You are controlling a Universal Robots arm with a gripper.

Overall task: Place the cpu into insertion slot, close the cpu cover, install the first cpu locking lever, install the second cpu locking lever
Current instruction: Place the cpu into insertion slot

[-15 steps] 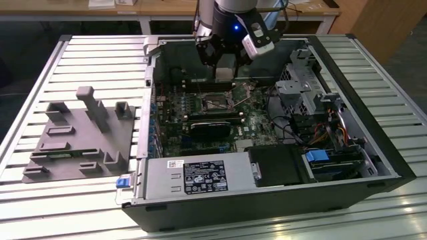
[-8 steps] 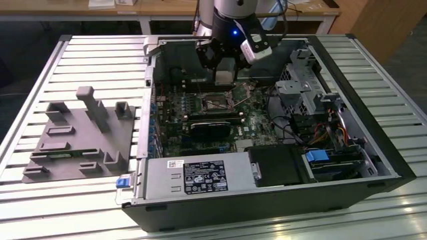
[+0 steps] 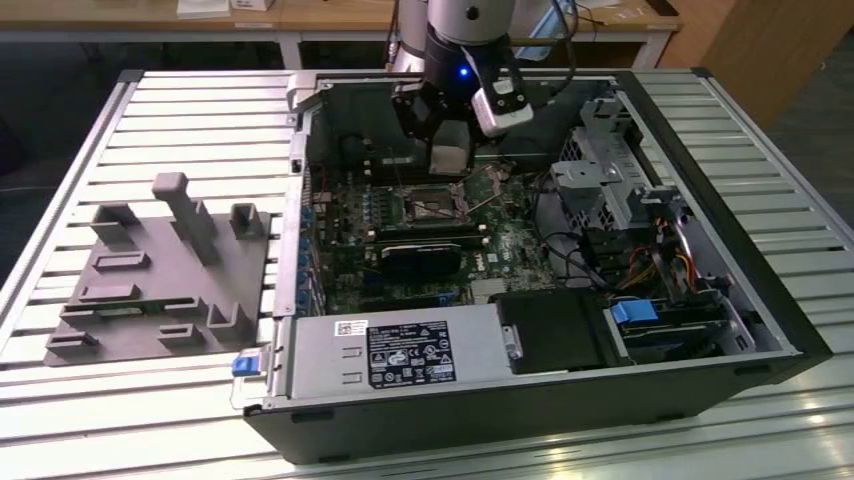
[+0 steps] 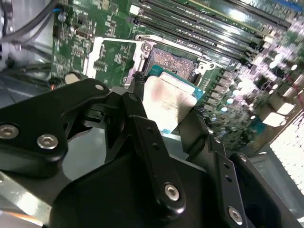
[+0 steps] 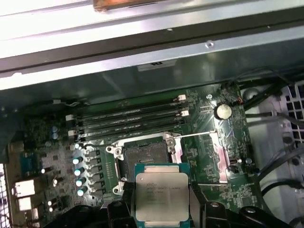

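CPU (image 5: 161,197) is gripped by 2 opposite edges between the black fingers (image 5: 127,202) of the hand (image 5: 161,205), which is open wide around it. It is held flat, silver-grey metal top up, inside the open computer case (image 3: 534,425) and above the motherboard. In both wrist views it is seen just beside the insertion slot (image 5: 145,159), overlapping the slot's near edge in the picture. Its green rim is left bare on the 2 free sides. The chip is square, so no long axis can be told; its edges are lined up roughly with the slot's frame.

The slot's dark centre is exposed. The CPU cover (image 5: 220,159) is swung open to one side of the slot, with green board seen through its window. 4 long black memory slots (image 5: 128,118) are set along the slot's far edge, and a row of capacitors (image 5: 78,171) is ranged along the side opposite the cover.

In the exterior view the case is laid on a slatted surface (image 3: 174,120), with a grey fixture (image 3: 160,270) at the exterior view's left.
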